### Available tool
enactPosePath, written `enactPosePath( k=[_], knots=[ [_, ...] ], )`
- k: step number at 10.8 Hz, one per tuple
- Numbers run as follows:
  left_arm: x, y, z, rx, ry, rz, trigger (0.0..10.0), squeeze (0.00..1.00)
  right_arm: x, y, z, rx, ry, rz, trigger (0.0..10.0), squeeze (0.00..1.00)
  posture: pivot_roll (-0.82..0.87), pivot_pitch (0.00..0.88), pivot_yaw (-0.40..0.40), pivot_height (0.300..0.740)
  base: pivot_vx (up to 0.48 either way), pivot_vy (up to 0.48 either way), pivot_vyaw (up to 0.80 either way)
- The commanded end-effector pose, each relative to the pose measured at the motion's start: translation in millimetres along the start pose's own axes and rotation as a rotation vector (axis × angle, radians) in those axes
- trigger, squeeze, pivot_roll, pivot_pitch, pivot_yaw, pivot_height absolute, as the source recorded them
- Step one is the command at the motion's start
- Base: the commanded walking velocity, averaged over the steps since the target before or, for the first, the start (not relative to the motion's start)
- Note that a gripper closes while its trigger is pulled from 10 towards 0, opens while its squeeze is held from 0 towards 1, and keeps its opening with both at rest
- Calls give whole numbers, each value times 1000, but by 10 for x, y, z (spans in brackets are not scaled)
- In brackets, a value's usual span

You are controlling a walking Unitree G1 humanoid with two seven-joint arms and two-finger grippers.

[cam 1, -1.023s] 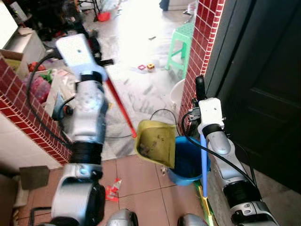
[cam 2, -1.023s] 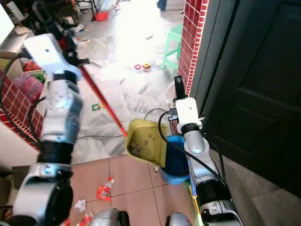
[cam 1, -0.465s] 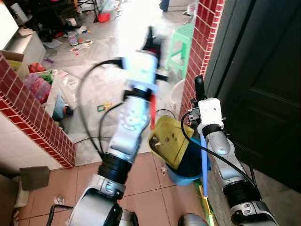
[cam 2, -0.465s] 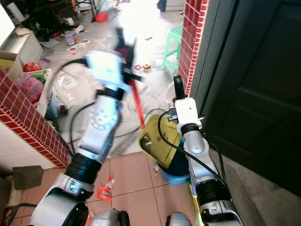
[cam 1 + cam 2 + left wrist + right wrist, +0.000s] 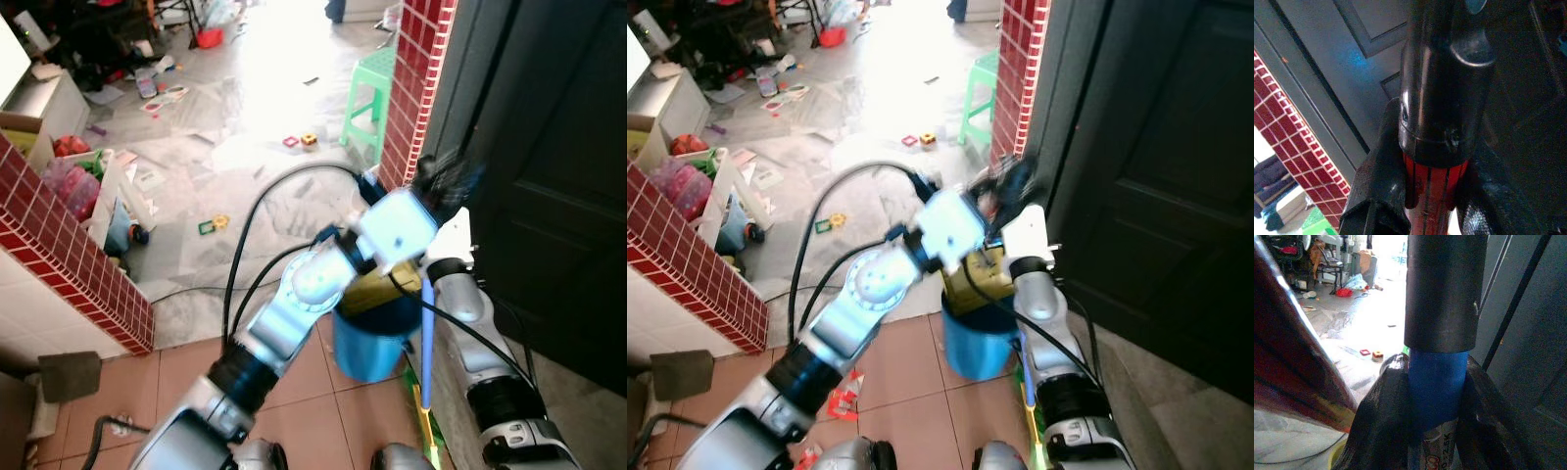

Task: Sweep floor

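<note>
overhead, the left gripper reaches across to the blue bin, tipping the yellow dustpan over its mouth. left wrist view: fingers clamped on the dustpan's red handle. right wrist view: right gripper closed tight around the blue broom handle.

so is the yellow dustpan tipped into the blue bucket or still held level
Tipped. The yellow dustpan stands steeply in the mouth of the blue bucket, its red handle clamped in the left gripper. Whether it has emptied: cannot tell.
</note>
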State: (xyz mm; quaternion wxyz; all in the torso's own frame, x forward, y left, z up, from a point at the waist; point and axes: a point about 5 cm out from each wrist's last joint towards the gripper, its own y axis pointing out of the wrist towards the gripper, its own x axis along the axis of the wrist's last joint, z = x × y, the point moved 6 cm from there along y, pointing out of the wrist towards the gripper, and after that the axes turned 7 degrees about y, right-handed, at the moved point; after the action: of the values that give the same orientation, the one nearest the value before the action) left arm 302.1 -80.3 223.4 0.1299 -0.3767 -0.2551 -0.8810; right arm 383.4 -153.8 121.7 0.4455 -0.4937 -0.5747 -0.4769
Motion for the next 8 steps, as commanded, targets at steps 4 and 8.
enactPosePath(
  k=[4, 8],
  knots=[
    [85, 19, -65, -72, -23, 8, 10000, 0, 144, 85, 76, 39, -37, -48, 10000, 0, -103, 51, 81, 740, 0, 0, 0],
    [293, -13, 98, -117, 23, 2, 10000, 0, 163, 115, 44, 32, -40, -54, 10000, 0, -92, 44, 70, 740, 0, 0, 0]
  ],
)
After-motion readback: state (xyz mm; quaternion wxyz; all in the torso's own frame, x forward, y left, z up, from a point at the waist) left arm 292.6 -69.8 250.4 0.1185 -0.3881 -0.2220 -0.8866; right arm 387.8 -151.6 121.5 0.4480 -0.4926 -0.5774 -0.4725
